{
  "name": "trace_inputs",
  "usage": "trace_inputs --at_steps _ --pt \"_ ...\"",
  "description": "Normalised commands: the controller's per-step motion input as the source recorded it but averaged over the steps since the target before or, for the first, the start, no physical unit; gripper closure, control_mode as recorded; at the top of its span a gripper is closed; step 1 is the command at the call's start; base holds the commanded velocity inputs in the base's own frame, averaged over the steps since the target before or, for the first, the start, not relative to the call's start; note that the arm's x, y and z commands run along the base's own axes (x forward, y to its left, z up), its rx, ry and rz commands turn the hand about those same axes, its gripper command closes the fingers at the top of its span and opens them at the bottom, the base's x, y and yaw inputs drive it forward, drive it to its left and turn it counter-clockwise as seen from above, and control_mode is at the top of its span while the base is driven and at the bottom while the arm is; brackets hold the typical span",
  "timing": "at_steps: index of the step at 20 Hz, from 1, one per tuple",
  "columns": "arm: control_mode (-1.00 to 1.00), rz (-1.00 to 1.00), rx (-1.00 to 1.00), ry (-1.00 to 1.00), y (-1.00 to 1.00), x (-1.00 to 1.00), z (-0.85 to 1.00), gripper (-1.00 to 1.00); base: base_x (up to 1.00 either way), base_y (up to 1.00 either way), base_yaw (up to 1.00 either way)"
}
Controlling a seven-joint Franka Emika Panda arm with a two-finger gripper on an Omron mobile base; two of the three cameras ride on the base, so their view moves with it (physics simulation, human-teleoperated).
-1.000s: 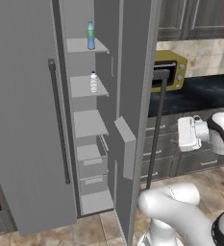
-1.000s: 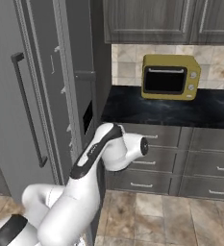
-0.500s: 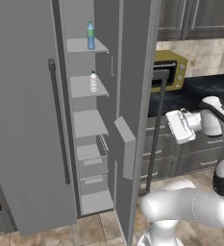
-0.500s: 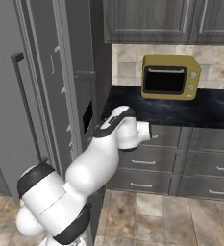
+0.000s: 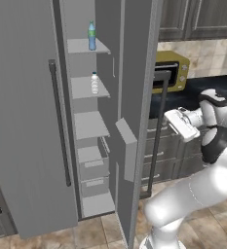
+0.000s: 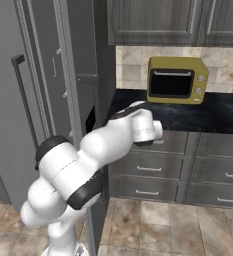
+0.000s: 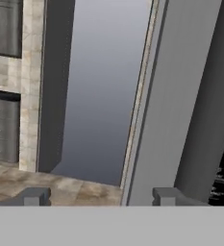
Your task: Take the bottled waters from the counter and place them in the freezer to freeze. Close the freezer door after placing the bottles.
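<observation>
The gripper (image 7: 98,196), fingers spread and empty, faces the open freezer door's (image 5: 137,112) edge, while both bottles stand inside: green-capped (image 5: 91,36) on the top shelf, blue-capped (image 5: 94,83) on the next.

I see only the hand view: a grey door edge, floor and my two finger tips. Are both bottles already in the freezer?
Observer: Yes. The green-cap bottle stands on the top shelf, and the blue-cap bottle on the shelf below it.
Operator: How far open is the door?
Observer: The door stands wide open, with its inner side facing the shelves.
Operator: Where is my gripper relative to the handle?
Observer: The gripper is on the door's outer side, close beside the handle, about halfway up it. I cannot tell whether they touch.
</observation>
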Motion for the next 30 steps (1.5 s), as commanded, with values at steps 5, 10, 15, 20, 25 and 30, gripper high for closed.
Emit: trace_inputs --at_steps 5,10,15,20,25,30 --pt "-1.00 0.02 0.10 -0.08 -0.17 -0.03 0.01 -1.00 0.00 0.00 0.00" --pt "-1.00 -0.05 0.16 -0.06 -0.12 0.00 0.01 -1.00 0.00 0.00 0.00" --pt "-1.00 -0.12 0.10 0.00 0.00 0.13 0.00 -1.00 0.00 0.00 0.00" --pt "-1.00 -0.07 0.00 0.07 0.14 0.36 0.00 -1.00 0.00 0.00 0.00" --pt "-1.00 -0.02 0.00 0.19 0.05 0.34 0.00 -1.00 0.00 0.00 0.00" --pt "-1.00 0.00 0.00 0.08 0.11 0.03 0.00 -1.00 0.00 0.00 0.00"
